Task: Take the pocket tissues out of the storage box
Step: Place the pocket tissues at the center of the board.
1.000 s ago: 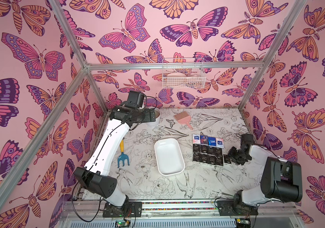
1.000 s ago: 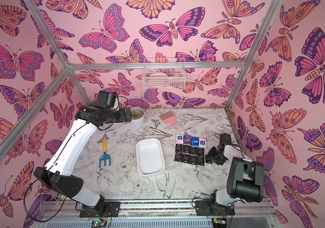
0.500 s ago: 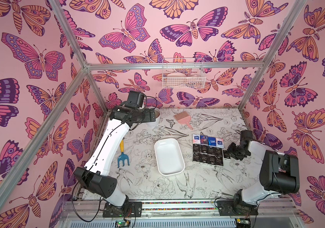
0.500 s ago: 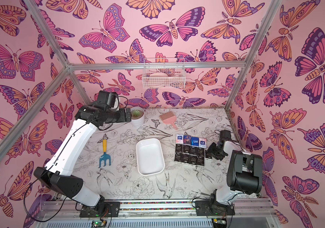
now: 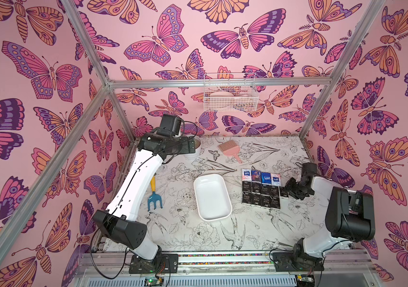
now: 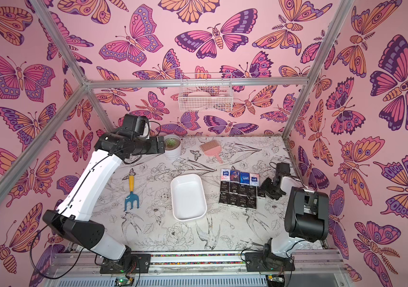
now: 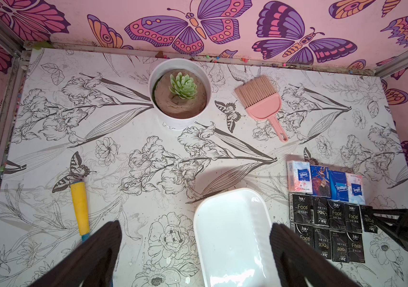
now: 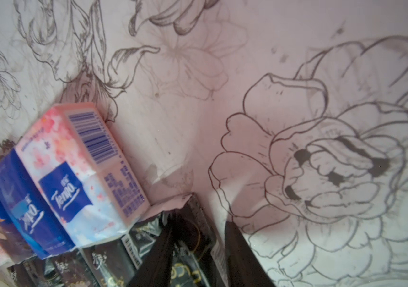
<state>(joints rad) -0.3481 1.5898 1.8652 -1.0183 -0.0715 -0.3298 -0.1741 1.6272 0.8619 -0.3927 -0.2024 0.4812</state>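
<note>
Black film sits between the fingers of my right gripper (image 8: 198, 223), drawn narrow onto the end packet (image 7: 368, 218) of the pocket tissues (image 5: 261, 190). The packets lie flat in neat rows on the table (image 5: 185, 236) (four coloured ones at the back, black ones nearer), just beside the white storage box (image 5: 211, 196) and outside it. My left gripper (image 7: 195, 225) hangs spread wide near the plant pot (image 6: 173, 149).
</note>
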